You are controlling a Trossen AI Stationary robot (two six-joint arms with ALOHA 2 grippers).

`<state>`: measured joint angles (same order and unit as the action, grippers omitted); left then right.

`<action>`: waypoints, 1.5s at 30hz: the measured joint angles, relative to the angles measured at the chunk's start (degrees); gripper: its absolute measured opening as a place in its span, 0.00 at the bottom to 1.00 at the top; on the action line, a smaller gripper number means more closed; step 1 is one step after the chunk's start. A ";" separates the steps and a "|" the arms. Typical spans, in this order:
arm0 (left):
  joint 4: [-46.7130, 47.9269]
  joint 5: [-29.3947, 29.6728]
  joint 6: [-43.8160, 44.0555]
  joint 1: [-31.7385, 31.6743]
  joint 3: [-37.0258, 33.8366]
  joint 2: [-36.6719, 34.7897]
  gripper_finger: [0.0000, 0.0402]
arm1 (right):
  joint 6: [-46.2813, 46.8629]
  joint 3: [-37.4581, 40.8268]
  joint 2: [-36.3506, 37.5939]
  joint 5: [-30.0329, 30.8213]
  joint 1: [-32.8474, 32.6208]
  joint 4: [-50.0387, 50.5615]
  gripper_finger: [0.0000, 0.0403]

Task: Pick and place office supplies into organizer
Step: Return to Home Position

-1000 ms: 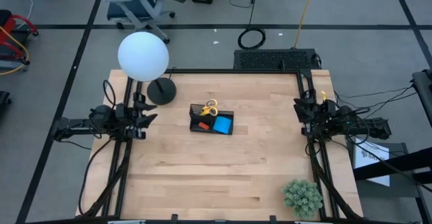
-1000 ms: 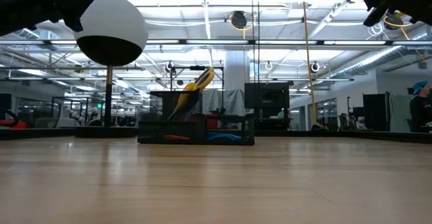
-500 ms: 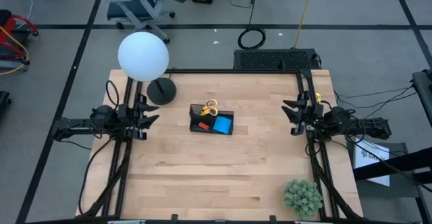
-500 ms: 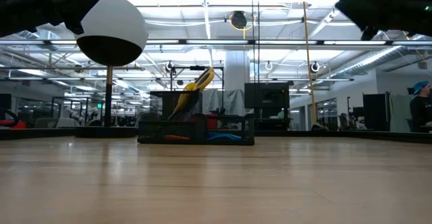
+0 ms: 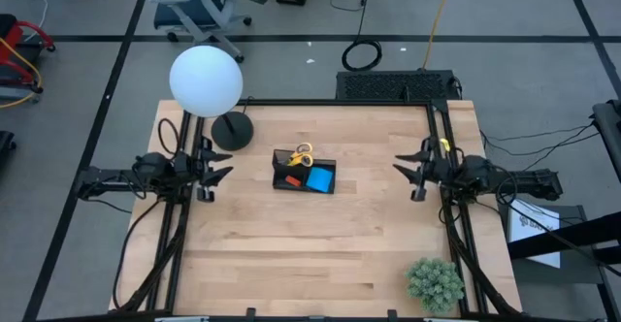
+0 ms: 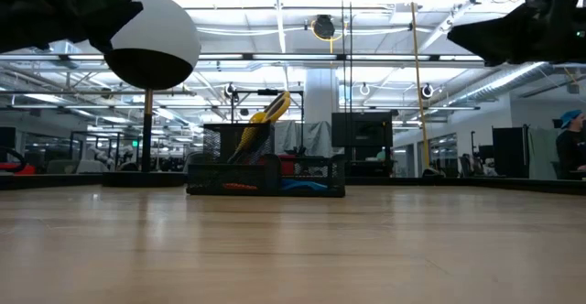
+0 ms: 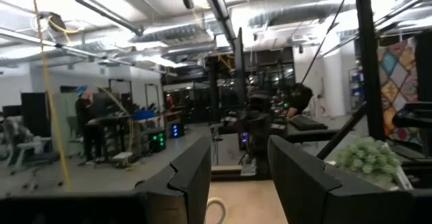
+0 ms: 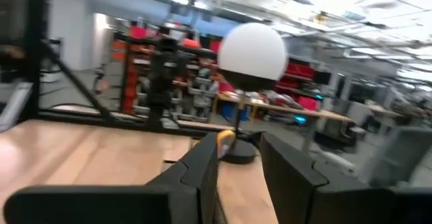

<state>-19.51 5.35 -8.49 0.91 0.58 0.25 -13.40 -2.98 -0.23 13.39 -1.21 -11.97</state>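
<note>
The black organizer [image 5: 305,173] stands on the table's middle, toward the far side; in the low view the organizer [image 6: 265,178] is seen side-on. Yellow-handled scissors [image 5: 303,153] stand in it, handles up, leaning on its wall [image 6: 261,121]. A blue pad [image 5: 319,178] and a small red piece [image 5: 289,179] lie in its compartments. My left gripper [image 5: 217,166] hovers open at the table's left, my right gripper [image 5: 408,174] open at the right, both facing the organizer. The right wrist view shows the scissors' handle [image 8: 225,140] ahead of my right gripper [image 8: 237,177]. My left gripper [image 7: 236,177] is empty.
A lamp with a black round base [image 5: 231,130] and a white globe [image 5: 206,80] stands at the far left corner. A green plant ball [image 5: 434,283] sits at the near right corner. Bare wood [image 5: 310,254] spreads across the near half.
My right gripper has moved in from the table's right edge toward the organizer. My left gripper has sunk slightly. The organizer and its contents have stayed put.
</note>
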 joint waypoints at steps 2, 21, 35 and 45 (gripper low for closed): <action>0.56 0.37 -0.08 0.08 0.00 0.00 0.38 | -0.84 0.00 0.00 -2.72 0.00 0.25 0.26; 9.24 3.51 -2.40 0.08 0.00 0.00 0.38 | -1.71 0.00 0.00 -3.04 0.09 10.18 0.26; 14.76 -1.09 -5.24 0.08 0.00 0.00 0.38 | -1.93 0.00 0.00 -3.08 0.09 10.88 0.26; 18.05 -1.34 -4.89 0.09 0.09 0.04 0.38 | -1.33 0.00 -0.29 -3.24 0.09 12.88 0.26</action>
<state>-1.46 4.01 -13.39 1.00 0.67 0.29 -14.73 -2.98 -0.52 10.14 -1.13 0.91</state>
